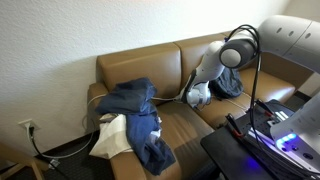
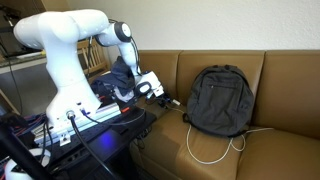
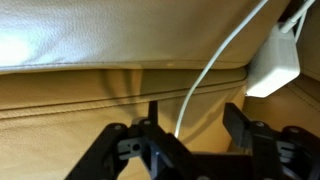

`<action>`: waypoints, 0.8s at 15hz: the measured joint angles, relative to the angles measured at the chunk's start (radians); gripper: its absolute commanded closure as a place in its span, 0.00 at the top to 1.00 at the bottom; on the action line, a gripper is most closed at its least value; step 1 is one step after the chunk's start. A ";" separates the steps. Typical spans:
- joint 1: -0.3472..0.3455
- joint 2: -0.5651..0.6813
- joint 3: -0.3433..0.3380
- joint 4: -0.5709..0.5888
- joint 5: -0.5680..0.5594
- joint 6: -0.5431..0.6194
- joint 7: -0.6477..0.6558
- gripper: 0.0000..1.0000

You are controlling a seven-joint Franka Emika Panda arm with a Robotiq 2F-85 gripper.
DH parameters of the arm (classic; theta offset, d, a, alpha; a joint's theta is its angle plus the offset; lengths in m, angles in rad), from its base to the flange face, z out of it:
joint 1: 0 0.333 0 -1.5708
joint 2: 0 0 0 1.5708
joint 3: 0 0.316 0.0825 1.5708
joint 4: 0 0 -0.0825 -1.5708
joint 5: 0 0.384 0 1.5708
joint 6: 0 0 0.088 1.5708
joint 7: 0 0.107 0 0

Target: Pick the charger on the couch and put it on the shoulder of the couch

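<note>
Gripper point(image 3: 192, 116) is hovering low over the couch point(image 1: 130, 68), just beside the backpack point(image 2: 220, 100). Jaws are standing apart and gripping nothing. The cord point(image 3: 203, 80) is running up through the gap between them without being pinched.

The charger point(image 3: 275, 65) is lying on the leather by the cushion crease, off to the side of the jaws and outside the gap. In an exterior view, the rest of the cord is looping over the seat in front of the backpack.

Judgement on the grab:
- It's lining up on the cord, not the plug block. That is workable, but thin cord is likely to slip.
- Better to be pinching close to the block, or shifting over and taking the block across its narrow sides.
- Lift slowly. The loose cord is trailing near the backpack and could snag.
- Then carry it up to the shoulder of the couch point(image 1: 150, 50). I'd lay the block flat on the padded top so it isn't rolling off.

Counting:
- One charger with one cord.
- One backpack, one couch, one arm, one gripper with two fingers.
- One heap of blue clothes point(image 1: 135, 100); I can't tell how many pieces.
- One white cloth point(image 1: 110, 140).
- One wall outlet point(image 1: 27, 127).
</note>
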 measured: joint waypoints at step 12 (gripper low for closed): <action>-0.003 -0.001 -0.018 0.000 -0.007 -0.100 0.035 0.87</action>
